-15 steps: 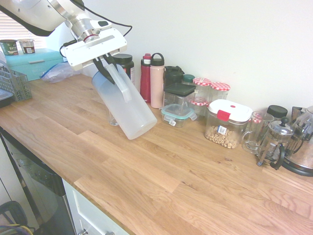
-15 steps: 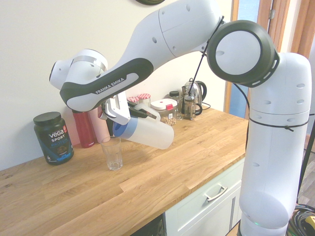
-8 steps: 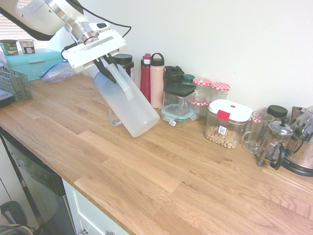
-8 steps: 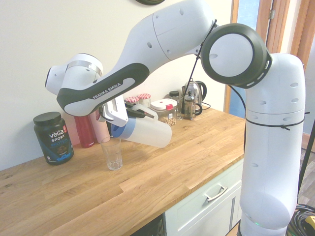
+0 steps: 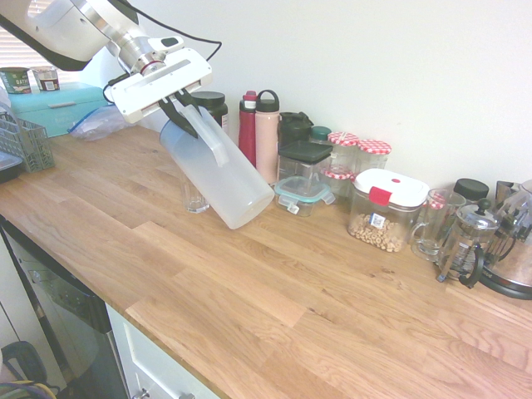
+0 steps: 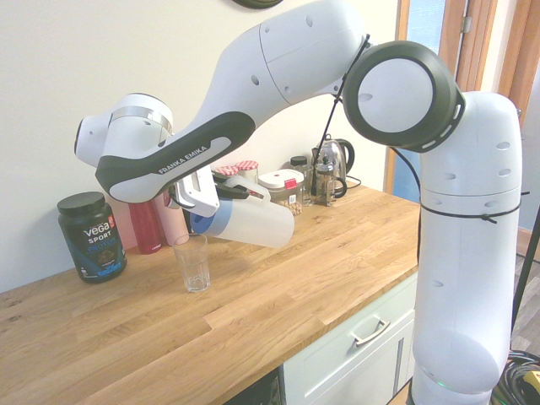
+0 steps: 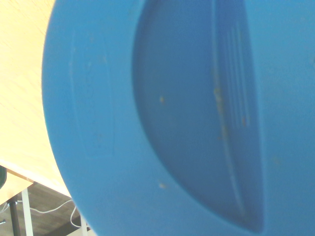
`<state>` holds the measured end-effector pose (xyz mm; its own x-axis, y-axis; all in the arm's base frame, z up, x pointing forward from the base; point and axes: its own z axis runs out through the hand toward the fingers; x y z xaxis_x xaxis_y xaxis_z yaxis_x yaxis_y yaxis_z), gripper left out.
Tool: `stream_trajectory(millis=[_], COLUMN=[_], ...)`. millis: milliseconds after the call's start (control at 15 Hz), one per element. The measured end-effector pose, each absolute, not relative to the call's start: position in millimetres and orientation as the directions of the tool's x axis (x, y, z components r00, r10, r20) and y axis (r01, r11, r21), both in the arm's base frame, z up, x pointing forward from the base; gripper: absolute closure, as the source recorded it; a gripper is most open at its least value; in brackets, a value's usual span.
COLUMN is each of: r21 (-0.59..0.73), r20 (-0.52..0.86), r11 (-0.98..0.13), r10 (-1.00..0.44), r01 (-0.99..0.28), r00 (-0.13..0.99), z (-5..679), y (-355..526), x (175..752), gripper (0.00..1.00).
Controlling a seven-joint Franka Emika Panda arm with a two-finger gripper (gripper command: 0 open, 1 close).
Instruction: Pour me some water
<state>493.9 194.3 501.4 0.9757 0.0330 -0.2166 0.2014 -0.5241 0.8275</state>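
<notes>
A tall frosted jug (image 5: pixel 223 176) with a blue lid (image 7: pixel 172 118) hangs tilted above the wooden counter (image 5: pixel 274 291), lid end higher and base lower. My gripper (image 5: pixel 179 106) is shut on its side handle (image 6: pixel 245 187). The jug (image 6: pixel 257 226) lies almost level, its lid end just above a clear drinking glass (image 6: pixel 193 263) that stands upright on the counter. In the first exterior view the glass (image 5: pixel 194 198) is partly hidden behind the jug. I cannot make out the water or any stream. The blue lid fills the wrist view.
A red bottle (image 5: pixel 248 133) and a pink bottle (image 5: pixel 267 137) stand at the wall behind the jug, with jars, a cereal container (image 5: pixel 387 209), mugs and a French press (image 5: pixel 467 243) to the right. A black tub (image 6: pixel 91 236) stands beside the glass. A dish rack (image 5: pixel 23 143) is far left.
The jug's base has risen a little, so it lies flatter over the glass. The arm has drifted slightly along the counter. The grip stays shut.
</notes>
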Motion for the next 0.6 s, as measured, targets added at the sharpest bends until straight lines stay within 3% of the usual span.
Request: stream_trajectory(millis=[333,600], r21=[0.812,0.710], r20=[-0.217,-0.141], r11=[-0.549,-0.688], r10=[0.029,0.068], r01=[0.197,0.149], r00=[0.976,0.988], z=[502.7,537.1], y=[191.4,171.5], x=[494.3,487.2], gripper=[1.00,1.00])
